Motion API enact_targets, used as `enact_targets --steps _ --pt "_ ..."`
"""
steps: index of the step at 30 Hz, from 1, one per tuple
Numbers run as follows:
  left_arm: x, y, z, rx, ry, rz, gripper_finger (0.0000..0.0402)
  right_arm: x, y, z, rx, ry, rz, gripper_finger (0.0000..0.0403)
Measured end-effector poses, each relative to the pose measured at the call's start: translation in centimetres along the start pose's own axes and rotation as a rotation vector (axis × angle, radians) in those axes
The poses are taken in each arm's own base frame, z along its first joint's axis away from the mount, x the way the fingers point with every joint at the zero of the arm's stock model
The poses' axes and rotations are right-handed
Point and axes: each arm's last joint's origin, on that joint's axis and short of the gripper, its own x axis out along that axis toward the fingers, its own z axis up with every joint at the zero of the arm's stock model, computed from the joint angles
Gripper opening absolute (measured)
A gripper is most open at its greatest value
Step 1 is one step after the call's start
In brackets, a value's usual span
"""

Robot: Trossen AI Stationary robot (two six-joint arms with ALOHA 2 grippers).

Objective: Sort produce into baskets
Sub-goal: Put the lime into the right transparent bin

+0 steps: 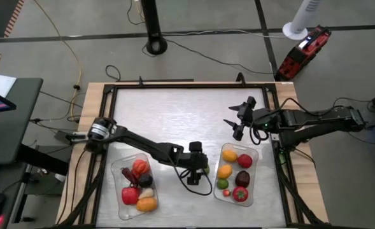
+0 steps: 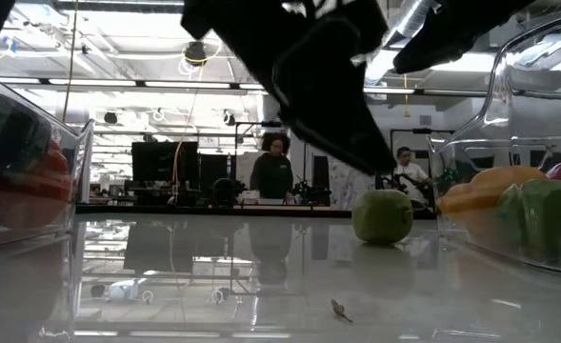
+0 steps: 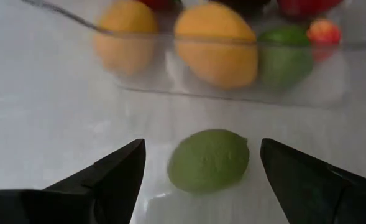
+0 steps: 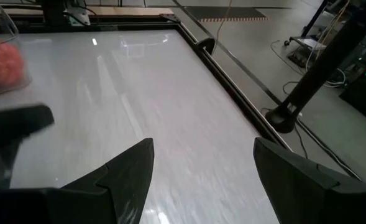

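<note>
A green lime [image 3: 209, 160] lies on the table between the two trays; it also shows in the low view [image 2: 382, 216]. My left gripper [image 3: 201, 168] is open, one finger on either side of the lime without touching it; in the high view my left gripper [image 1: 203, 169] hides most of it. The left tray [image 1: 118, 191] holds red, orange and pale pieces. The right tray [image 1: 253, 156] holds yellow, orange, green and red pieces. My right gripper [image 1: 236, 119] is open and empty above the table, beyond the right tray's far end.
The right tray's clear wall [image 3: 232, 93] stands just beyond the lime. Bare table lies at the far half [image 1: 174, 108]. A black frame [image 1: 187, 86] edges the table. People sit in the room behind the table [image 2: 273, 167].
</note>
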Motion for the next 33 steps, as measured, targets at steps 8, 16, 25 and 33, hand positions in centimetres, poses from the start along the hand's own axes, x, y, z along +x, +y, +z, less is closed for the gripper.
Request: enact_targets --steps 8,16,25,33 --pt "3.5 0.8 -1.6 -0.041 0.02 -0.136 0.0305 0.0 0.0 0.1 -0.008 -0.006 0.0 0.0301" --pt "3.8 1.2 -1.9 0.004 0.036 -0.08 0.0298 0.0 0.0 0.1 -0.008 -0.006 0.002 0.0301" --pt "3.8 1.6 -2.0 0.054 0.046 -0.05 0.022 0.0 0.0 0.2 0.002 -0.02 0.004 0.0301" --pt "3.6 2.6 -1.8 0.102 0.036 0.009 0.0167 0.0 0.1 0.2 0.042 -0.021 0.009 0.0301"
